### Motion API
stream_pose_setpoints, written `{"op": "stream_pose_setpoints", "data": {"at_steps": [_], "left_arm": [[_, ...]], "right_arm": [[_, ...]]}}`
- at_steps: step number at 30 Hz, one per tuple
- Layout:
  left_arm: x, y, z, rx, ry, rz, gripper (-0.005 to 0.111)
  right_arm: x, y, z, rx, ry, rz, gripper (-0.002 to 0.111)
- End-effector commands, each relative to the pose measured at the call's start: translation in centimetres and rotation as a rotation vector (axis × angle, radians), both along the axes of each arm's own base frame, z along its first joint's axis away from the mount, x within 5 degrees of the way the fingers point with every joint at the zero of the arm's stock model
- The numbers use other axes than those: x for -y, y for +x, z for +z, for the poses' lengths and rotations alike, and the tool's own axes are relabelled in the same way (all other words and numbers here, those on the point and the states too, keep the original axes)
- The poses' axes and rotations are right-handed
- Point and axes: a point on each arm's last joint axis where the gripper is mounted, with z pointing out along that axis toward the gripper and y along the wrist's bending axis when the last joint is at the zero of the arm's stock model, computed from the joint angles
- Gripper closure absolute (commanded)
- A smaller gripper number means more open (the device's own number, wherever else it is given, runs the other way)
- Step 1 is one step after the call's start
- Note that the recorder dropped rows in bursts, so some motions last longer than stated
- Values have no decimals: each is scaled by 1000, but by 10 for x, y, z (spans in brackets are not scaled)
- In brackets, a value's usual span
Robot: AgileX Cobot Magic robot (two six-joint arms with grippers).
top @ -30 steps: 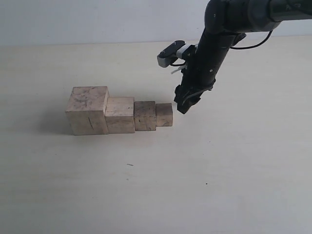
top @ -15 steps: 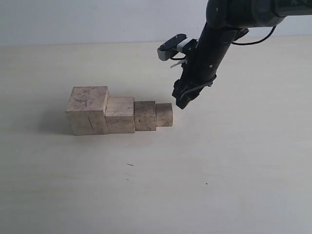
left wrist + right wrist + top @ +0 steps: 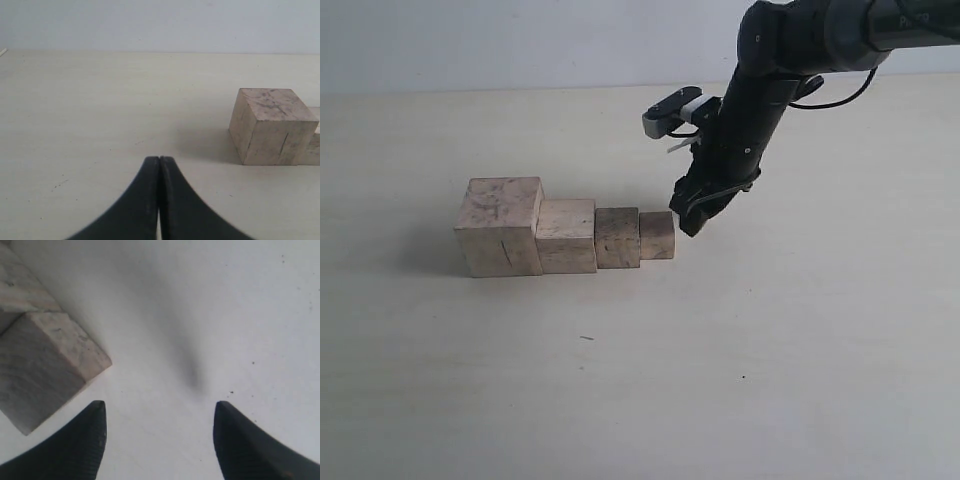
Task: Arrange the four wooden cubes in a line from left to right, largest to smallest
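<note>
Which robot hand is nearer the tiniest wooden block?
Right. The right gripper hangs open beside the smallest pale wooden cube; the left gripper, shut, is beyond the largest pale wooden cube.

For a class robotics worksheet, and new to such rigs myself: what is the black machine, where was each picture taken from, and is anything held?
It is a robot with two arms, each ending in a two-fingered gripper. The wide picture comes from a camera off the arms: on the pale table stand four wooden cubes side by side, from the largest cube on the left to the smallest cube on the right, with the right gripper beside the smallest. The other two come from cameras on the wrists. Nothing is held: the left gripper is shut, the right gripper open.
</note>
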Motion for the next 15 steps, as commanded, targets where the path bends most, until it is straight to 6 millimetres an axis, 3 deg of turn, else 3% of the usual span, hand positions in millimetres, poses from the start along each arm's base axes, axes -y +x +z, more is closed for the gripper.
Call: {"op": "stream_pose_setpoints", "data": {"at_steps": [1,7,15], "left_arm": [[0,0,1,17,1,-3,107],[0,0,1,17,1,-3,107],[0,0,1,17,1,-3,107]], "right_arm": [[-3,0,-3,-24,38,-36,49],[-6,-1,-5,-47,66,-48,49],[2,0,-3,-9,-23,5,49]]}}
